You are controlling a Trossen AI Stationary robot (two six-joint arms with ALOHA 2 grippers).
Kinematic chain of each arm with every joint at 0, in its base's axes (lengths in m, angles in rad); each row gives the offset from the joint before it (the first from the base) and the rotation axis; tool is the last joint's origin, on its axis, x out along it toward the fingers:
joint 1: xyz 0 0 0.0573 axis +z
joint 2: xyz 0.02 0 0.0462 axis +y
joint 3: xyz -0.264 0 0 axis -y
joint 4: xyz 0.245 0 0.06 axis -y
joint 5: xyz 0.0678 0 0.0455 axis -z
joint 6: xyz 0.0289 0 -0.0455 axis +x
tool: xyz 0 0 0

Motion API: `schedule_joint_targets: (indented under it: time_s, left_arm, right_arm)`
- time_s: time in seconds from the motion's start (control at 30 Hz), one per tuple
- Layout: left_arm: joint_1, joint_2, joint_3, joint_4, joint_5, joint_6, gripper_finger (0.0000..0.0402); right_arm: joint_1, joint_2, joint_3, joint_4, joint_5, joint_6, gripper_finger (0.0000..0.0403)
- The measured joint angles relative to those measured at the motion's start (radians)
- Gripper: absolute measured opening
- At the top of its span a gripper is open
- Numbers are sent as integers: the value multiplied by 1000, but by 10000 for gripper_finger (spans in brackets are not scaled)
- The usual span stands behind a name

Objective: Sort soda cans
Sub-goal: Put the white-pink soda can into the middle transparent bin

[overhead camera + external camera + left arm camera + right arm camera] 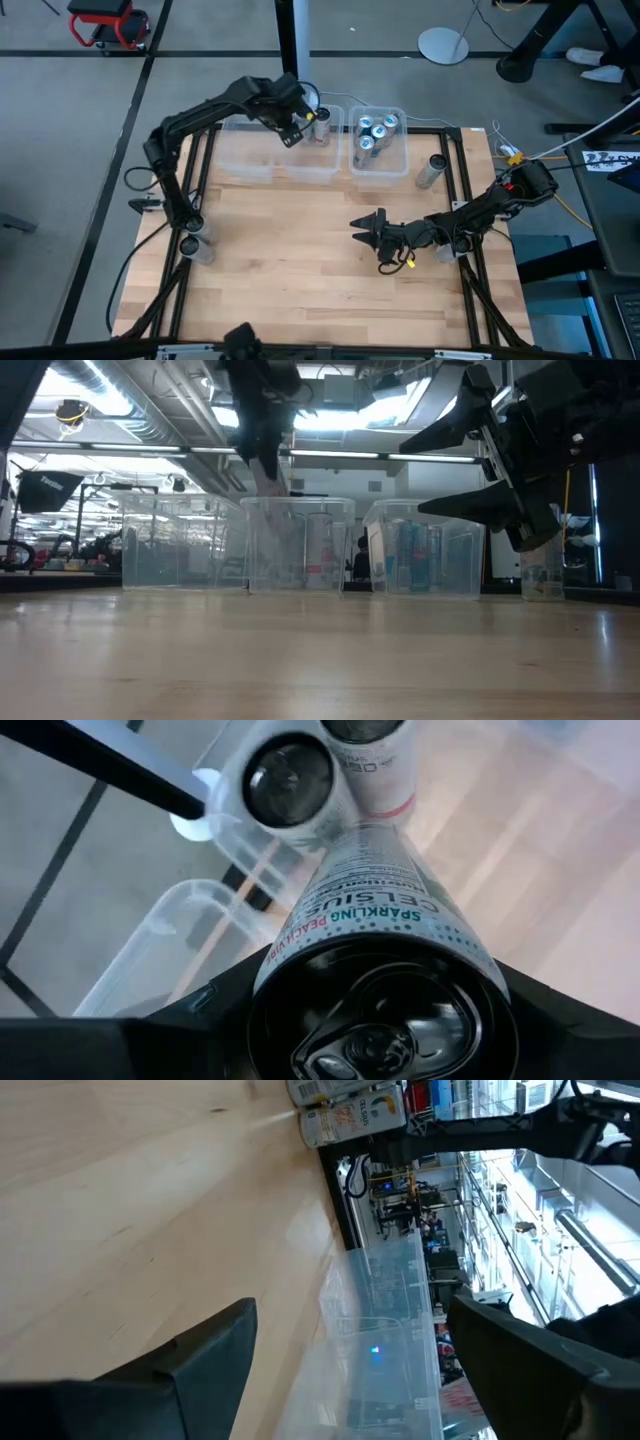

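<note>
My left gripper point(297, 126) hangs over the middle clear bin, shut on a silver soda can point(385, 910) with a dark top. Below it, two dark-topped cans point(290, 780) stand in that bin. The right clear bin point(380, 165) holds several teal-topped cans point(372, 132). My right gripper point(372, 232) stands open near the table's middle right, low over the wood, with nothing between its fingers. Loose cans stand on the table at the far right point(432, 170), by the right arm point(445, 252) and by the left arm's base point(197, 246). My left gripper holds the can by its sides near the top end point(300, 970), one finger point(190, 1010) on each side. The fingers come steeply from above and run along the can. The can hangs clear above the bin, top toward the wrist and bottom toward the cans below.
A black metal frame point(462, 190) runs round the wooden tabletop. The three bins stand side by side at the far edge. Bare wood lies between the bins and the near edge. Cables and a yellow connector point(408, 262) trail by the right arm.
</note>
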Motion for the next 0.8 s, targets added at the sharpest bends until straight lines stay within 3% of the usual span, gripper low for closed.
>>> schedule_joint_targets:
  time_s: [0.1,0.8]
  left_arm:
    - [-10,46,14,-1,34,27,246]
    - [-38,246,27,10,24,128,246]
  right_arm:
    - [-12,0,0,0,-1,-1,326]
    - [-39,0,0,-38,-11,29,326]
